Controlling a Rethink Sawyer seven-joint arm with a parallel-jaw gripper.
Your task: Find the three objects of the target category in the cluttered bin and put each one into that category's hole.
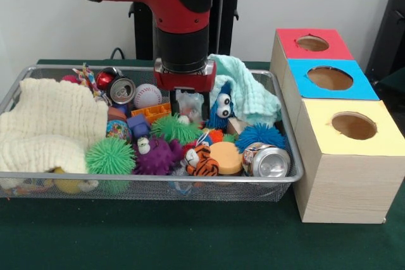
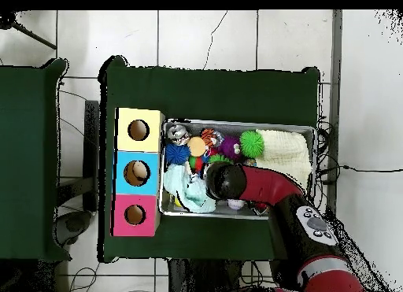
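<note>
silver mesh bin (image 1: 288, 156) (cluttered) under lowered gripper (image 1: 190, 117).

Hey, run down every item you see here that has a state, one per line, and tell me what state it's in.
end effector: lowered into the bin among the toys, fingers apart, holding nothing
wire-mesh bin: crowded with clutter
crushed can: on its side
dark can: lying down, top facing the camera
cream cloth: crumpled
mint cloth: bunched
yellow box: hole open
blue box: hole open
red box: hole open
</note>
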